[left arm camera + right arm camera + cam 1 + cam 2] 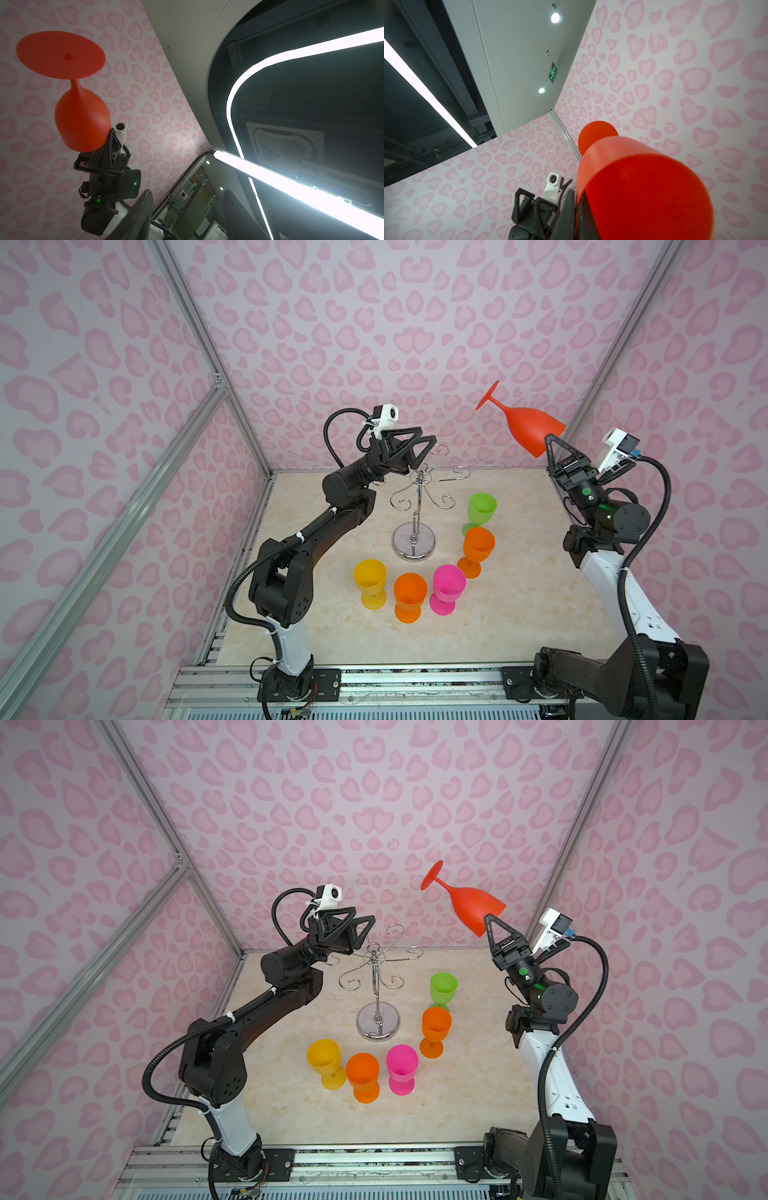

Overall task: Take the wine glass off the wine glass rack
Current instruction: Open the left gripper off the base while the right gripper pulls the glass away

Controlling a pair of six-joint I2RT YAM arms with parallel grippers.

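Item: red wine glass (528,427), off the wine glass rack (414,543), high near the back right corner of the bench (519,614), rim clamped in your right gripper (552,443). Rack hooks: bare. Left gripper (424,439): jaws apart, empty, beside the hooks. Outstanding, as I judge it: set-down only

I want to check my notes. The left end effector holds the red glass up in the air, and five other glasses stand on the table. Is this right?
Not quite: the right end effector holds the red glass, as both top views show. The left end effector is open and empty. The rest is right.
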